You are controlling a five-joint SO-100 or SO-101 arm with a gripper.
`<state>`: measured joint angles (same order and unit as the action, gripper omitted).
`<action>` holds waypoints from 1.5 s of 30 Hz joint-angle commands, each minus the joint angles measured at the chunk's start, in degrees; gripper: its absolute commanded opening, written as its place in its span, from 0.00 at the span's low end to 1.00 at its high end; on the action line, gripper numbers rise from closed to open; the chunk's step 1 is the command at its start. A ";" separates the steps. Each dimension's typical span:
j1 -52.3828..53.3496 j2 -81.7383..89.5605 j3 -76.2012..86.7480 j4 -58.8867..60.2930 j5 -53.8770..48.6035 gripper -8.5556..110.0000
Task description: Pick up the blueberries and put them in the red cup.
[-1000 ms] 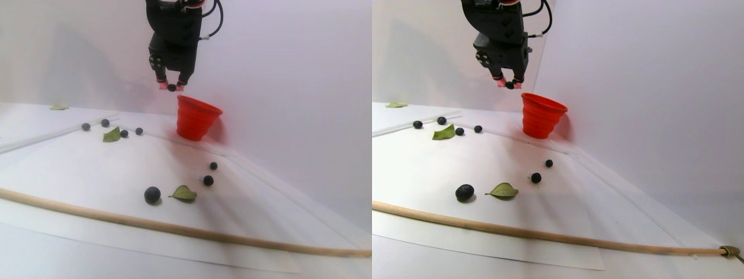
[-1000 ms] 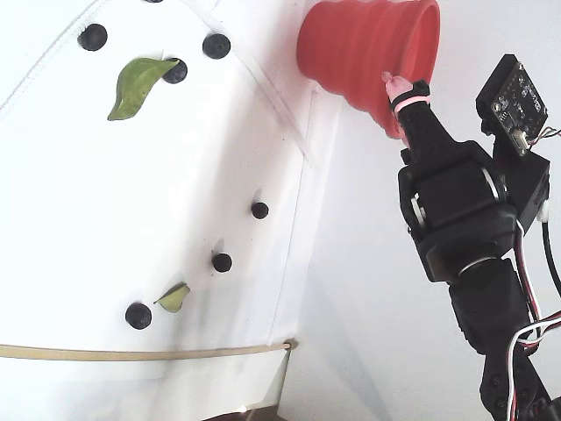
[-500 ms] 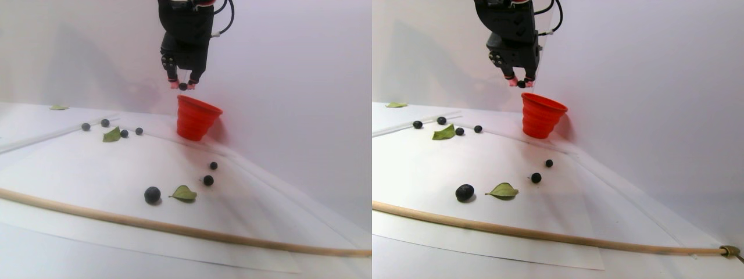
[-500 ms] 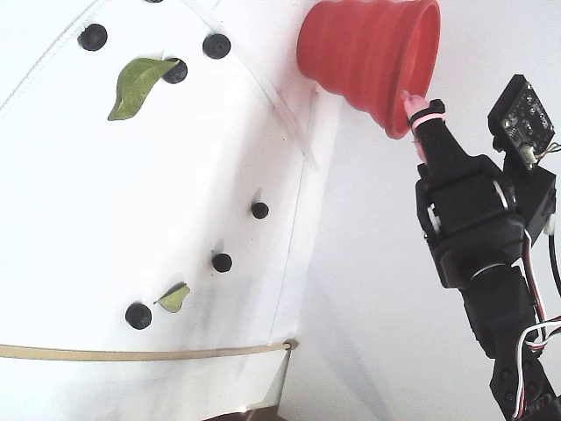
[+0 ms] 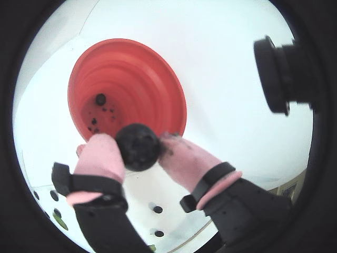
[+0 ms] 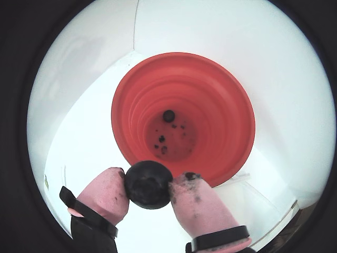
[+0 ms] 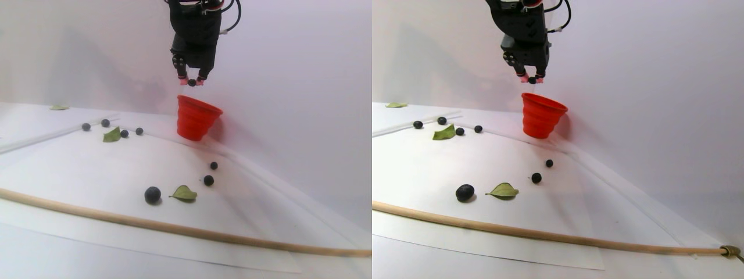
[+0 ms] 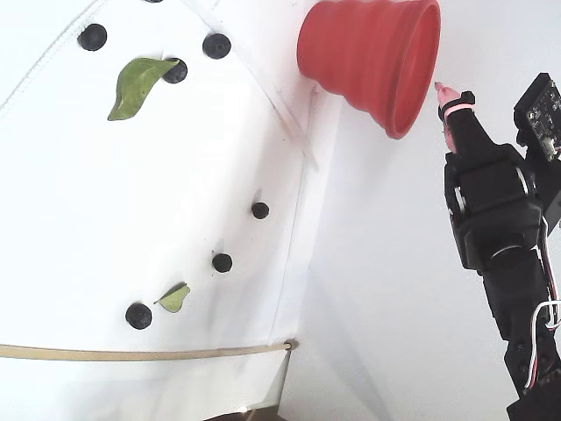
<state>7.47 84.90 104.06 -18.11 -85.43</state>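
Since a second ago I have carried my claw (image 6: 149,185) rightward in the stereo pair view, so it now hangs over the red cup (image 6: 221,105), pink fingertips (image 5: 100,155) pinching one blueberry (image 6: 147,184). More blueberries (image 7: 152,195) lie scattered on the desk (image 7: 70,168).

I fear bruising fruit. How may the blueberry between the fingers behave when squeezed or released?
The blueberry is round, so probably rolls. Dark smears on the pink fingers suggest it is soft. Released, it likely drops into the red cup.
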 commanded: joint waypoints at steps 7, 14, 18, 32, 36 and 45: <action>5.89 -2.64 -10.20 0.00 -0.26 0.19; 6.68 -6.59 -13.45 -0.79 -0.88 0.19; 6.94 -8.53 -14.94 -1.14 -1.32 0.19; 7.38 -11.95 -19.34 -2.46 -1.76 0.25; 6.94 -10.46 -18.28 -2.64 -1.85 0.25; 5.89 -3.16 -12.30 -2.90 -2.20 0.24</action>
<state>10.63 71.63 91.58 -19.16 -87.54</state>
